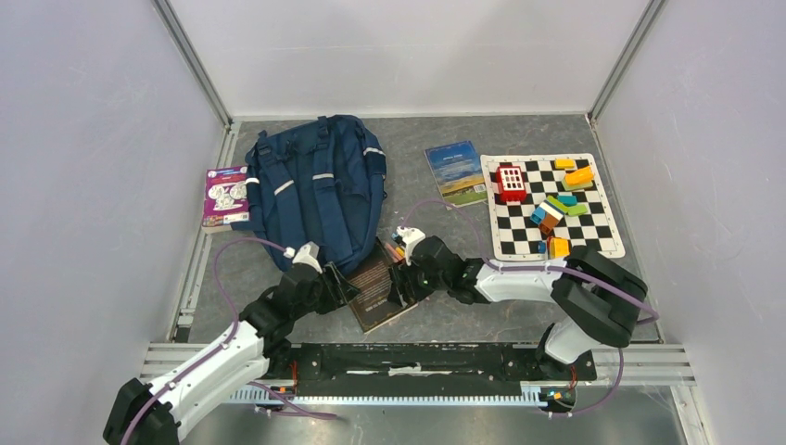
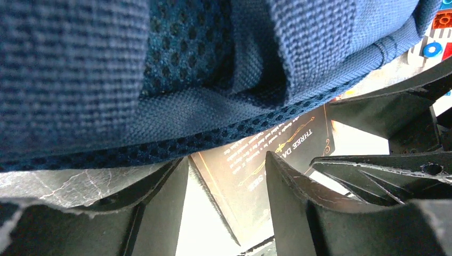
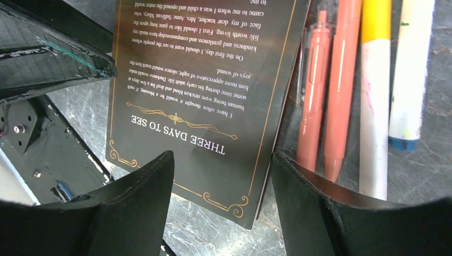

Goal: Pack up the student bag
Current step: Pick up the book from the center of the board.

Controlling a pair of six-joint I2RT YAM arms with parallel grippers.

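Nothing looks packed yet: student bag [image 1: 315,185] lies upper left, book [image 1: 375,297] and pens [image 3: 341,85] outside it, left end effector [image 1: 341,284] and right end effector [image 1: 400,286] both spread wide.

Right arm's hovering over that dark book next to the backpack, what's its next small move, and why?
Probably ease the right gripper down and close on the dark book. Its jaws stand open with the book's corner between them, the book lies flat outside the student bag, and the pens sit beside one jaw, so keep clear of them.
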